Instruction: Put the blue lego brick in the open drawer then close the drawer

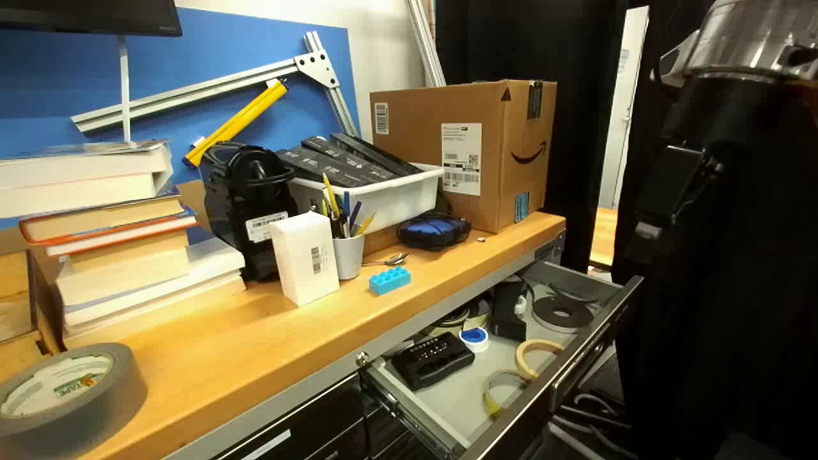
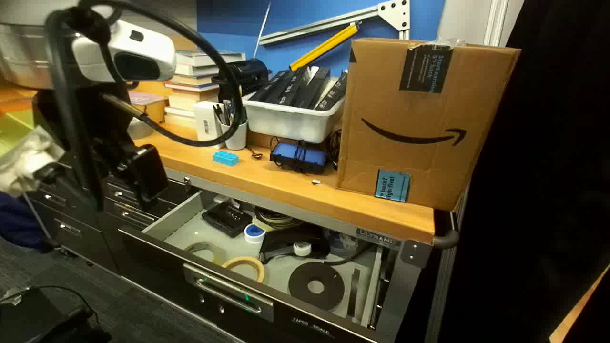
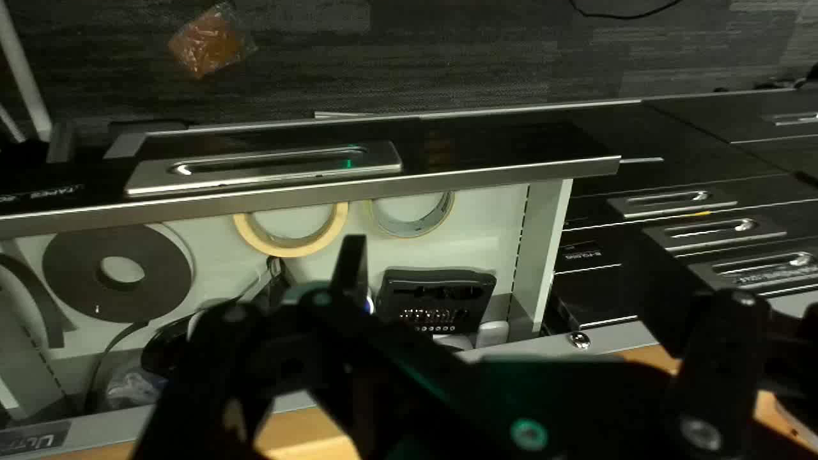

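Resting at 4 o'clock from the pen cup [image 1: 349,258] in an exterior view, the blue lego brick [image 1: 390,281] looked light, stiff and slippery, likely best pinched across its long sides. The open drawer [image 1: 498,358] lay at the brick's 4 o'clock. Toward its 3 hung the gripper [image 3: 543,271]; the wrist view showed fingers [image 3: 350,263] wide apart, seemingly holding nothing.
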Available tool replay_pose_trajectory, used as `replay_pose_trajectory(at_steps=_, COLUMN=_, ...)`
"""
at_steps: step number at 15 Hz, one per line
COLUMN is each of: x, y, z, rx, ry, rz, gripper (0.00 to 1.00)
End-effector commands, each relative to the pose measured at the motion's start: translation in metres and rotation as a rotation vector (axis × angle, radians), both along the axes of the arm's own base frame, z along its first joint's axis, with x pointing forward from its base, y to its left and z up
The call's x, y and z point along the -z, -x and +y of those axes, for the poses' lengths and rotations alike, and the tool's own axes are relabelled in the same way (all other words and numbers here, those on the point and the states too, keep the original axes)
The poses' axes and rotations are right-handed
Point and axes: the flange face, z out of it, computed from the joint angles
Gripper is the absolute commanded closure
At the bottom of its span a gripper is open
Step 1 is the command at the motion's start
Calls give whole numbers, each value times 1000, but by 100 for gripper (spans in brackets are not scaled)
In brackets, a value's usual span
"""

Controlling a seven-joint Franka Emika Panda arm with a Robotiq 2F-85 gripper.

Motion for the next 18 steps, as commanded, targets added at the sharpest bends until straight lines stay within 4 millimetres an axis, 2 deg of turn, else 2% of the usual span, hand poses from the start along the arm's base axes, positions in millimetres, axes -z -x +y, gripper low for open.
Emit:
replay_pose_trajectory(at_steps=1, x=0, y=0, z=0, rx=0, ry=0, rz=3, gripper=0)
replay_pose_trajectory(at_steps=3, x=0, y=0, z=0, rx=0, ry=0, rz=5, gripper=0)
replay_pose_trajectory(at_steps=5, x=-6, y=-25, z=17, rx=-4, ry=92, rz=58, gripper=0)
replay_pose_trajectory(at_steps=8, x=-22, y=-69, z=65, rx=-16, ry=214, rz=67, gripper=0)
replay_pose_trajectory(at_steps=11, x=-24, y=-113, z=111, rx=-44, ry=298, rz=90, gripper=0)
replay_pose_trajectory(at_steps=14, x=-12, y=-160, z=147, rx=-60, ry=306, rz=98, gripper=0)
replay_pose_trajectory(at_steps=18, x=20, y=-222, z=171, rx=-9, ry=246, rz=114, gripper=0)
